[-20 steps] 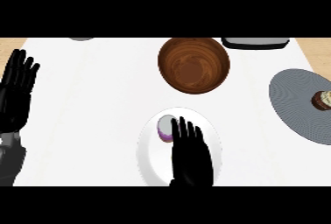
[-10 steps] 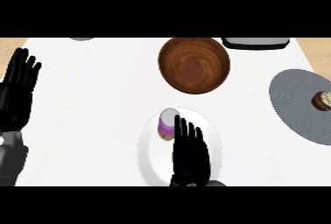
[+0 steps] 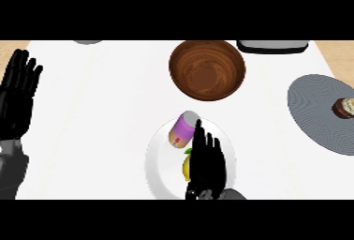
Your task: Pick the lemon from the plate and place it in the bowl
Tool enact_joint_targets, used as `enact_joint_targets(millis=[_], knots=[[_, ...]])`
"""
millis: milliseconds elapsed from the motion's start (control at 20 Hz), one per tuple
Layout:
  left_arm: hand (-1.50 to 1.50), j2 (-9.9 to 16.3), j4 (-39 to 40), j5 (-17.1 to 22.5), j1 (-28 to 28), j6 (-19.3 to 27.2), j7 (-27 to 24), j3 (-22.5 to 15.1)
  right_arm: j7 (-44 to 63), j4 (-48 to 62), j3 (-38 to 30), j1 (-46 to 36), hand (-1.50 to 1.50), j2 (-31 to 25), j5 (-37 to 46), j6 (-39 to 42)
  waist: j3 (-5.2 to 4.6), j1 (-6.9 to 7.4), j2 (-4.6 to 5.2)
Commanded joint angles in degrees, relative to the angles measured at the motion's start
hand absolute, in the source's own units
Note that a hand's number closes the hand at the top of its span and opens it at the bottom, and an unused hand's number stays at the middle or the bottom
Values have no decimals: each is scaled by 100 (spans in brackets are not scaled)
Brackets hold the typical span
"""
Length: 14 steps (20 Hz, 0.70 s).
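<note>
Under the right hand (image 3: 206,161), whose straight fingers are grasping nothing, a yellow lemon (image 3: 186,168) is lying on the round white plate (image 3: 160,164), showing only at the hand's left edge. Just left of the fingertips, a purple-topped can (image 3: 182,129) is lying tilted on the same plate. Farther ahead, the brown wooden bowl (image 3: 207,69) is sitting apart. Off to the right, a grey round mat (image 3: 318,110) is carrying a small brown item (image 3: 343,107). The left hand (image 3: 19,93) is resting with relaxed fingers at the far left.
</note>
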Motion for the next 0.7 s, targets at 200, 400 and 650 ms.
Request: enact_joint_targets(millis=[200, 400, 650], knots=[[0, -233, 132, -192, -5, -28, -159, -4, 455, 304, -120, 289, -150, 87, 194, -21, 8, -15, 43], [0, -218, 10, -193, -89, -147, 12, 114, -517, 700, -505, -85, 150, 14, 548, -261, 9, -4, 42], [0, -387, 5, -327, 15, -93, -5, 183, -376, 307, -239, 131, 150, -60, 833, -151, 9, -18, 38]])
